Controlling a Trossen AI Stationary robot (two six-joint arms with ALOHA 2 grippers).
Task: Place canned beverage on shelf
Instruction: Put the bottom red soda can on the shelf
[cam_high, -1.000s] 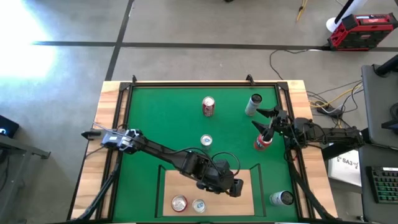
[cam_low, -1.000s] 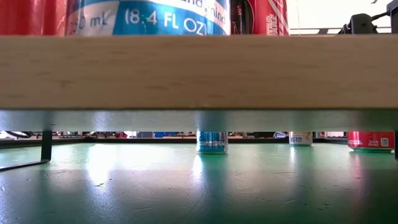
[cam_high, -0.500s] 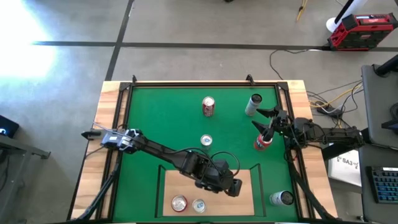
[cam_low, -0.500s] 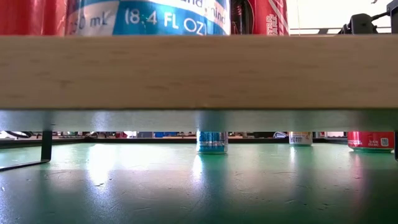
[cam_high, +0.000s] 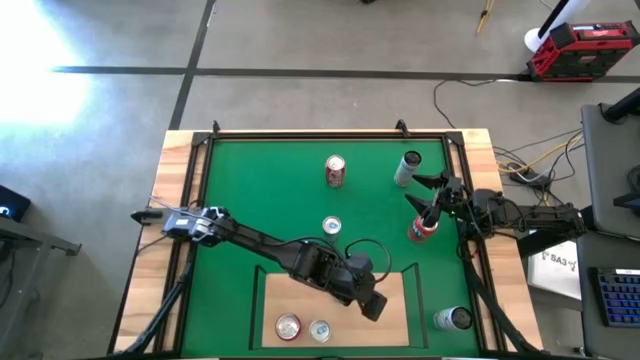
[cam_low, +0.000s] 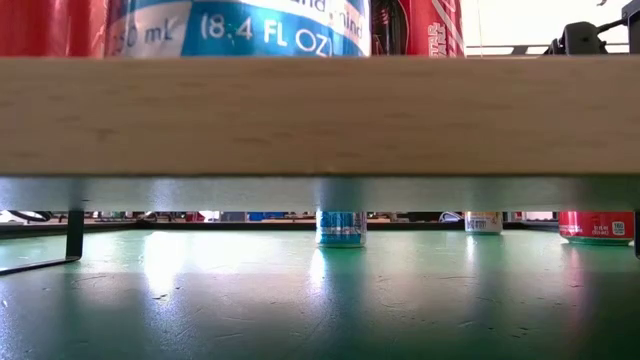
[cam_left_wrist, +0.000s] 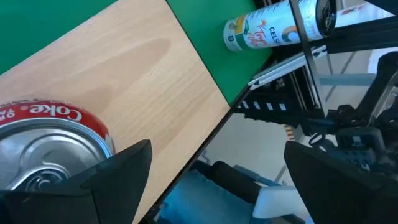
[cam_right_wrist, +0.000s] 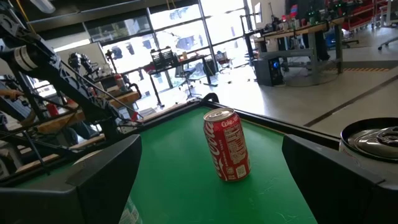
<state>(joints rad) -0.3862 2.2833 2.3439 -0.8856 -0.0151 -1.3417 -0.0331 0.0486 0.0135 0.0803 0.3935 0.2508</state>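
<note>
- Hovering over the shelf (cam_high: 395, 300), the left pincer (cam_high: 374, 306) stands with its fingers spread apart and nothing between them.
- Just beside that pincer, on the pale board, stands a red cola can (cam_high: 288, 326), with a blue-and-silver can (cam_high: 319, 328) touching or nearly touching it on the side toward the pincer; both are upright.
- In the left wrist view the red cola can (cam_left_wrist: 50, 149) sits close by one dark finger (cam_left_wrist: 118, 174), clear of the grip.
- Farther out from the left pincer, off the shelf near the mat's corner, a white printed can (cam_high: 452, 319) stands upright.
- The right pincer (cam_high: 427, 195) is wide open over the green mat (cam_high: 260, 200), holding nothing.
- A second red can (cam_high: 421, 229) stands upright just beside the right pincer, near its fingertips.
- Ahead of the right pincer a third red can (cam_high: 335, 171) stands upright on the counter; a silver can (cam_high: 407, 168) stands upright close by.
- Between the two pincers a small blue can (cam_high: 331, 227) stands upright on the mat.
</note>
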